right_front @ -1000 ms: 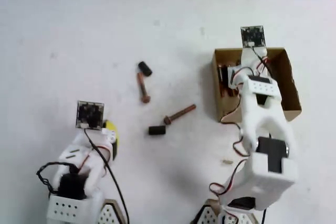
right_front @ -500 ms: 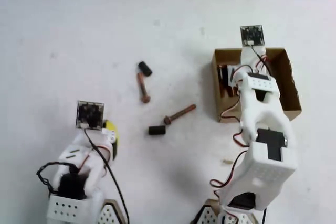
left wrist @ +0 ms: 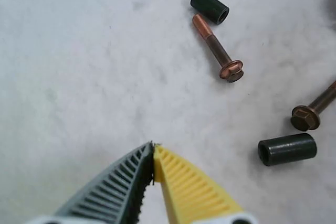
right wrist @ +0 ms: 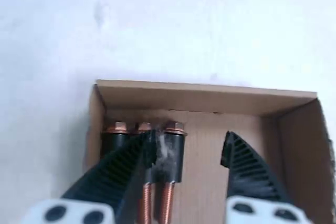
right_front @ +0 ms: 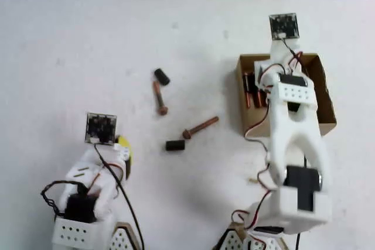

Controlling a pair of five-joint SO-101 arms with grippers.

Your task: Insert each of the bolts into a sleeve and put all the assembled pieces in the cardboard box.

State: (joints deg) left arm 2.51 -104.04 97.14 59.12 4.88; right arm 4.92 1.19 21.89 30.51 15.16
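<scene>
A white table (right_front: 88, 27) seen from above, with two white robot arms at its near edge.

Near the table's front left corner, the left arm's gripper (left wrist: 153, 158) hangs low over bare tabletop. Its grey and yellow ridged jaws are pressed together at the tips and hold nothing.

Around the middle of the table lie four loose parts. A short black cylindrical sleeve (left wrist: 209, 6) sits farthest back, with a copper-coloured flanged bolt (left wrist: 217, 48) just beside it, threaded end towards the sleeve. Nearer the front edge lie a second copper-coloured bolt (left wrist: 312, 109) and, close to its head, a second black sleeve (left wrist: 287, 149), on its side. Neither bolt is in a sleeve.

Towards the right edge stands an open brown cardboard box (right_front: 328, 103). Three assembled pieces (right wrist: 175, 140), copper bolts in black sleeves, lie side by side along the box wall that faces the table's middle.

The right arm's gripper (right wrist: 190, 140) is above the box, its black jaws spread wide with nothing between them.
</scene>
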